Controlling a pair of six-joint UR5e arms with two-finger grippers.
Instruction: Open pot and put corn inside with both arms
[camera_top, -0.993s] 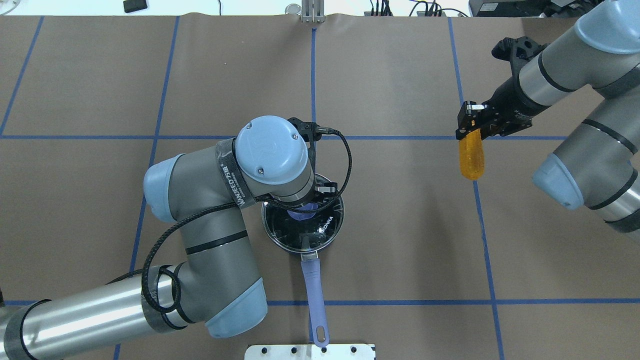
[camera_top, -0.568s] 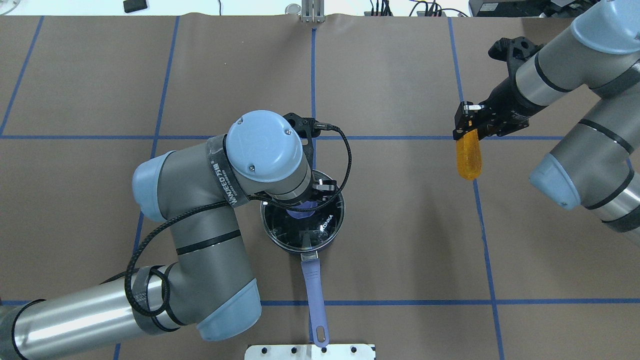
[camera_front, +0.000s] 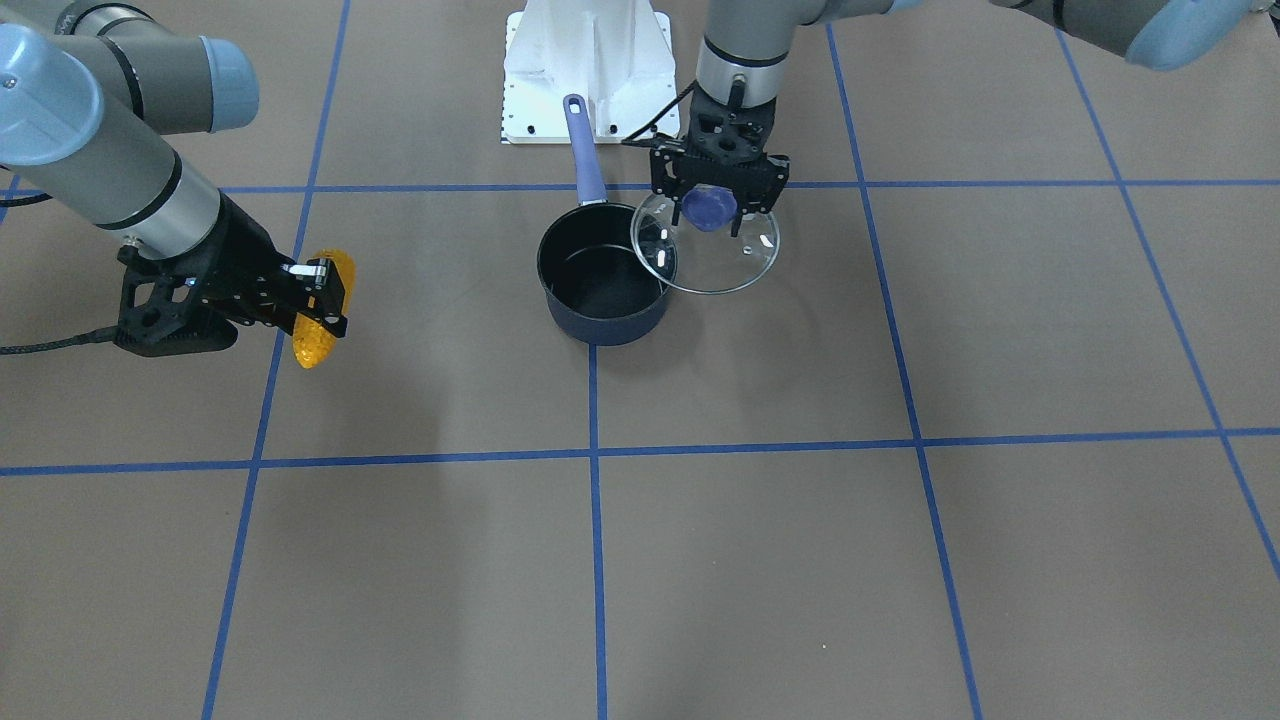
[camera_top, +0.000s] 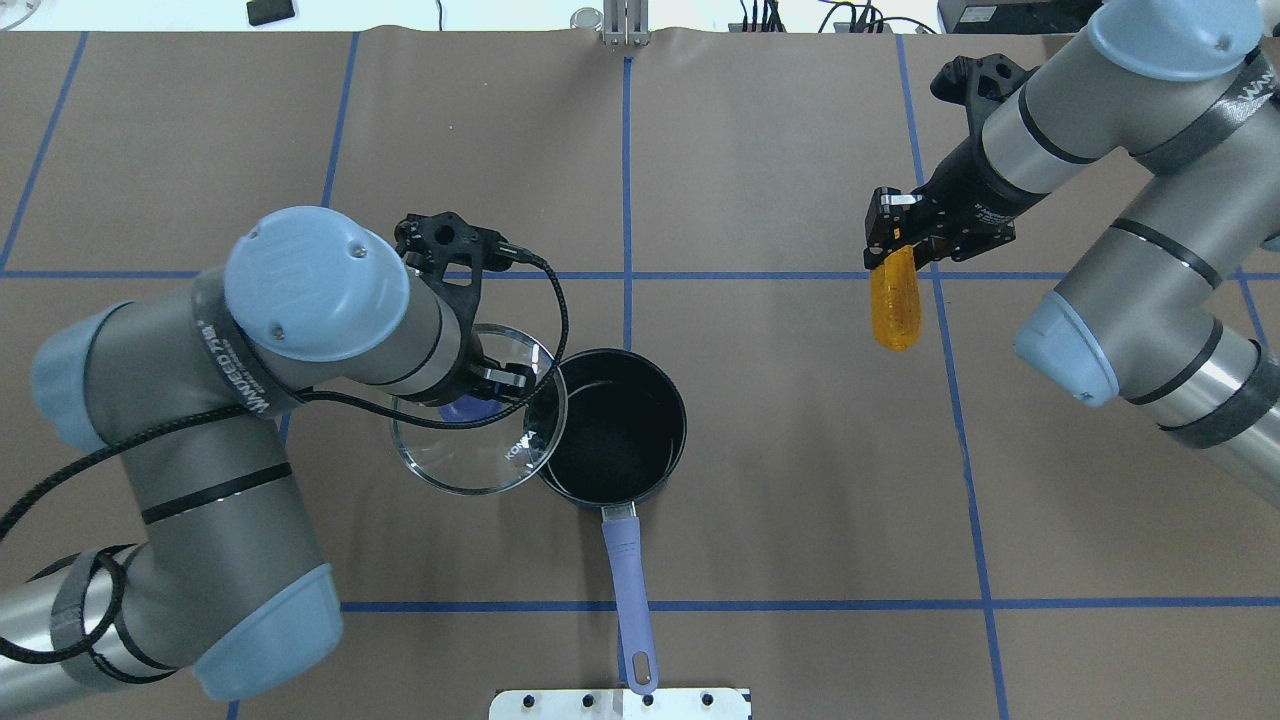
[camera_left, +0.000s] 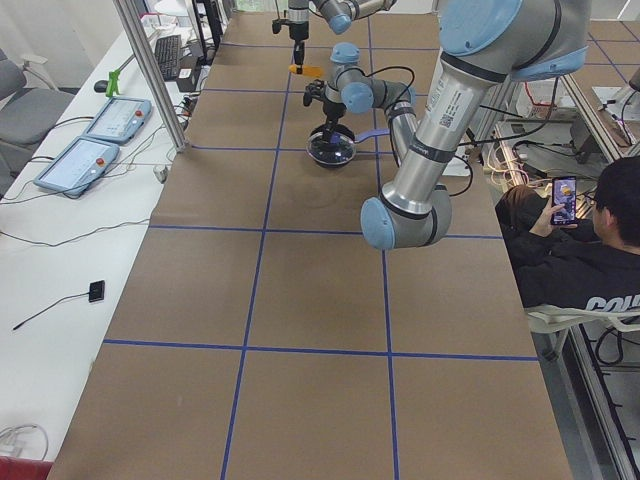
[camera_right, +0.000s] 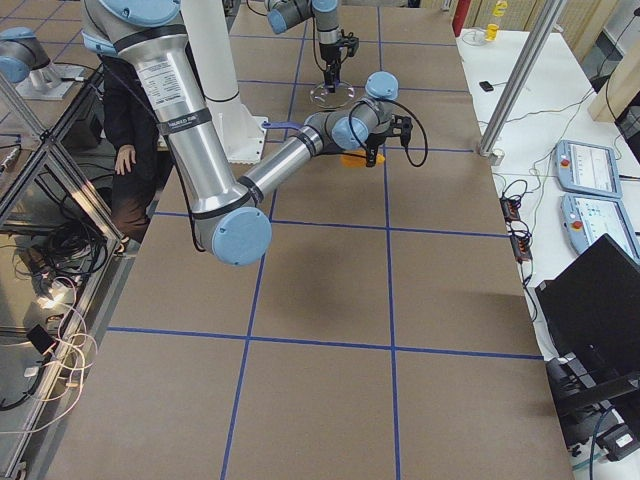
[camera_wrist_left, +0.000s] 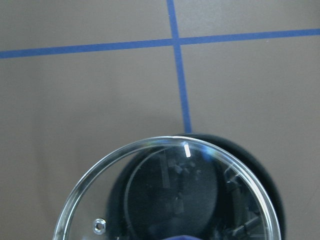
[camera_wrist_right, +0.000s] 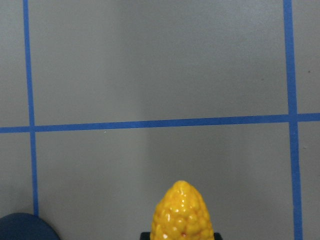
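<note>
The dark blue pot (camera_top: 620, 420) with a purple handle (camera_top: 630, 590) stands open near the table's middle; it also shows in the front view (camera_front: 600, 285). My left gripper (camera_front: 712, 205) is shut on the purple knob of the glass lid (camera_top: 450, 465) and holds the lid beside the pot, overlapping its rim on the robot's left. The lid fills the bottom of the left wrist view (camera_wrist_left: 150, 165). My right gripper (camera_top: 893, 245) is shut on the yellow-orange corn (camera_top: 895, 305), held in the air far to the pot's right. The corn's tip shows in the right wrist view (camera_wrist_right: 182, 212).
A white mounting plate (camera_top: 620, 703) sits at the near table edge behind the pot handle. Blue tape lines cross the brown table cover (camera_top: 800, 480). A seated person (camera_left: 590, 250) and control pendants (camera_left: 80, 160) are beside the table.
My left gripper has lifted the lid off the pot and carried it to the robot's left. My right gripper has moved the corn a little leftward, toward the pot.
</note>
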